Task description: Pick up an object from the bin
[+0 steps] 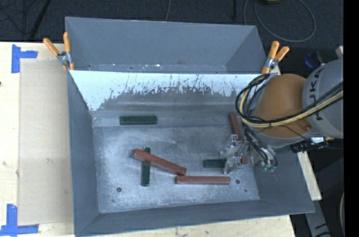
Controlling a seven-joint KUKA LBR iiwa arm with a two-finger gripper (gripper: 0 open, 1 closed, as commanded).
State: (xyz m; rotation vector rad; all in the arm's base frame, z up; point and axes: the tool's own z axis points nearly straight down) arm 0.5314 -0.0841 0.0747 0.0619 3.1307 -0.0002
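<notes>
1. A KUKA arm's tool (234,159) hangs low at the right end of the grey metal bin (168,62), reaching in over the right wall with cables looped about its orange-brown wrist cover (283,104).
2. From where I stand I cannot tell whether the tool is spread or pressed together. Nothing is plainly caught in it.
3. Nearest to it are a small dark green block (212,163), just beside it on the left, and a flat reddish-brown bar (203,179), whose right end sits just below it. Either looks a likely pick, but I cannot say which.
4. A reddish-brown stick (235,125) lies at the foot of the right wall, just behind the tool, probably where the slope let it slide.
5. Well apart to the left, a long brown bar (159,162) lies slantwise, touching a dark green stick (146,174). A dark green bar (138,120) rests at the foot of the back wall.
6. The sloping walls seem meant to gather loose pieces on the flat floor, within reach.
</notes>
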